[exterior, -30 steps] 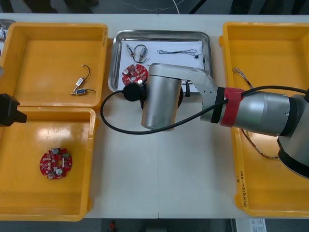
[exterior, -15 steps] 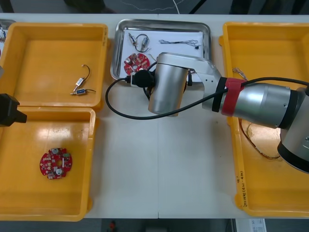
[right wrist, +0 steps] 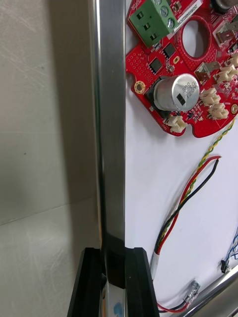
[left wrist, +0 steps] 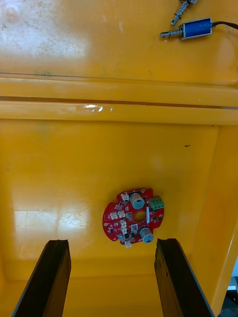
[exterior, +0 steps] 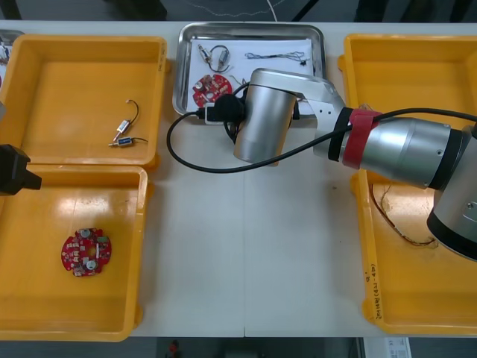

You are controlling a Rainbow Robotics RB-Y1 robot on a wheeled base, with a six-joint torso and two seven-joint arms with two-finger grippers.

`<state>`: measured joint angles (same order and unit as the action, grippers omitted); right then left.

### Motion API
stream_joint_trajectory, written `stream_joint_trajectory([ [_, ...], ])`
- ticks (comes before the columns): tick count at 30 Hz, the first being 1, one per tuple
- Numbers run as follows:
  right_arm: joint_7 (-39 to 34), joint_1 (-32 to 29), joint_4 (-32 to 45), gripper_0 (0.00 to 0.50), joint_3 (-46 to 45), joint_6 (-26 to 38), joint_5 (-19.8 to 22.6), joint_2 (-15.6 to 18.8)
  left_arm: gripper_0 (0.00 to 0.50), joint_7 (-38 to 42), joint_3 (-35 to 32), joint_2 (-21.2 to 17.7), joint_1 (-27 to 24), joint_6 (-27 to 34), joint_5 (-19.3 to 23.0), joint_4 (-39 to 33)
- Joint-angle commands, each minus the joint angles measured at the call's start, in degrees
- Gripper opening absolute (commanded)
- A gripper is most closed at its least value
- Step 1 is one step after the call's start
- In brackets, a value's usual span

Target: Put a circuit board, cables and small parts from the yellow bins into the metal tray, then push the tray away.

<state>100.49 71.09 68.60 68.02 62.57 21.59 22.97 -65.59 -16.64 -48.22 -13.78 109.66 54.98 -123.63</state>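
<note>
Circuit boards (exterior: 211, 89) (exterior: 86, 252) number two: one in tray (exterior: 250, 27), one in bin (exterior: 45, 298).

R gripper (right wrist: 115, 260) clamped, arm extended; L gripper (left wrist: 111, 242) fingers apart, parked.

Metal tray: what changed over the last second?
The shiny rectangular metal tray slid away toward the table's far edge, pushed by the right claw, which grips its near rim. The left claw, open over the near left yellow plastic bin, and the bins' contents stayed put.
</note>
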Motion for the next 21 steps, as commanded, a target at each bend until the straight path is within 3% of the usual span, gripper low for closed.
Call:
stream_joint_trajectory([
  [1,2.4,3.5,-0.7,0.000,-2.6,-1.0,0.4,-1.1,0.500,-5.0,-1.8,-2.7,1.0,0.3,0.5,-0.3],
  [6,2.8,3.4,-2.7,0.000,-4.7,-1.1,0.4,-2.3,0.500,-5.0,-1.8,-2.7,1.0,0.3,0.5,-0.3],
  [7,2.8,3.5,-3.3,0.056,-5.2,-1.1,0.3,-2.7,0.500,-5.0,-1.8,-2.7,1.0,0.3,0.5,-0.3],
  [8,2.9,3.4,-3.7,0.183,-5.5,-1.0,0.0,-3.1,0.500,-5.0,-1.8,-2.7,1.0,0.3,0.5,-0.3],
  [9,2.9,3.4,-3.9,0.245,-5.6,-1.0,0.0,-3.2,0.500,-5.0,-1.8,-2.7,1.0,0.3,0.5,-0.3],
  [10,2.9,3.4,-3.9,0.421,-5.9,-1.0,-0.1,-3.3,0.500,-5.0,-1.8,-2.7,1.0,0.3,0.5,-0.3],
  [11,3.0,3.4,-3.9,0.500,-6.1,-1.0,0.0,-3.3,0.500,-5.0,-1.8,-2.7,1.0,0.3,0.5,-0.3],
  [16,3.1,3.4,-3.5,0.500,-7.4,-0.1,1.3,-3.3,0.500,-5.0,-1.8,-2.7,1.0,0.3,0.5,-0.3],
  [21,3.0,2.7,0.4,0.500,-10.3,5.6,3.9,-3.3,0.500,-5.0,-1.8,-2.7,1.0,0.3,0.5,-0.3],
])
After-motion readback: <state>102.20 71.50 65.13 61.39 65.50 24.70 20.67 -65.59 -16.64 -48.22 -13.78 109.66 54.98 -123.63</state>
